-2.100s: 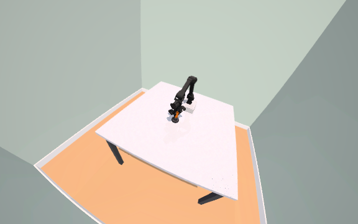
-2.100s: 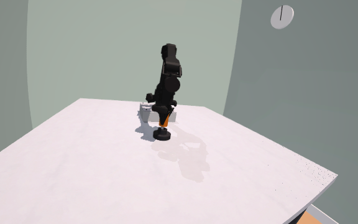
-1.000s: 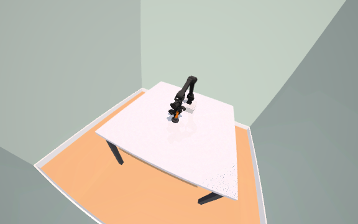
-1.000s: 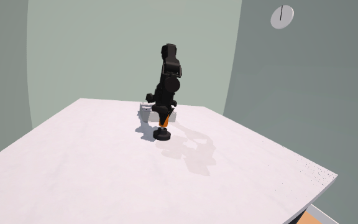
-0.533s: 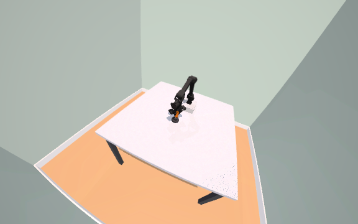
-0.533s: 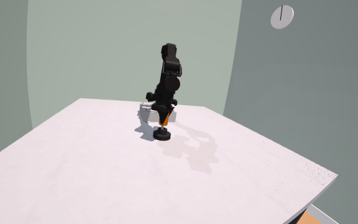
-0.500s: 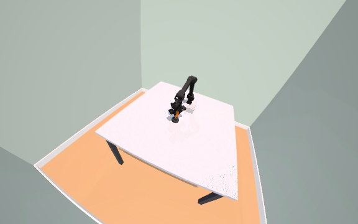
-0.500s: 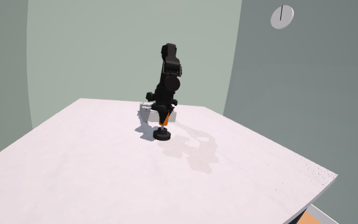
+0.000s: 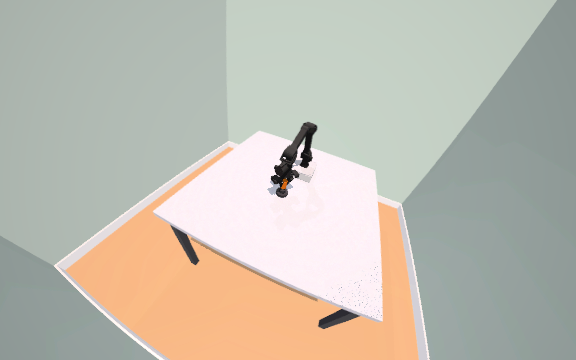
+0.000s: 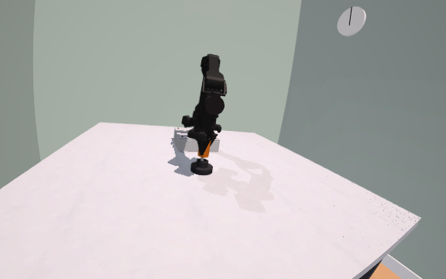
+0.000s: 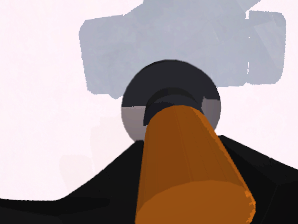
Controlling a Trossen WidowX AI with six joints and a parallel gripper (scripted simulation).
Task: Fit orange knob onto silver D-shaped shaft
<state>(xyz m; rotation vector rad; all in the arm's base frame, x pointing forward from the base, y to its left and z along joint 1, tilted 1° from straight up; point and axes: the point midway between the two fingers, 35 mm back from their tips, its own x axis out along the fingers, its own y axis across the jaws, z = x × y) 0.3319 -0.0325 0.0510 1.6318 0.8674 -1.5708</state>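
Near the exterior frame's centre, our fingers (image 9: 285, 181) (image 10: 204, 144) clamp the knob (image 9: 284, 184) (image 10: 205, 152) (image 11: 187, 160) above the pedestal (image 9: 282, 193) (image 10: 201, 168) (image 11: 170, 75); we judge aligning flats, then lowering, comes next.

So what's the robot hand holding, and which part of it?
The orange knob. The hand grips it by its sides, leaving its lower end sticking out.

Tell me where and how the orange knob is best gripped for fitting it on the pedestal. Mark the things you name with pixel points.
Probably best by its upper sides, one finger on each, coming from above. The orange knob (image 9: 284, 184) (image 10: 206, 150) (image 11: 187, 150) is tall and roundish, and its lower end must stay free to meet the round pedestal (image 9: 282, 193) (image 10: 201, 169) (image 11: 170, 75) below. The end effector (image 10: 204, 145) already grips it.
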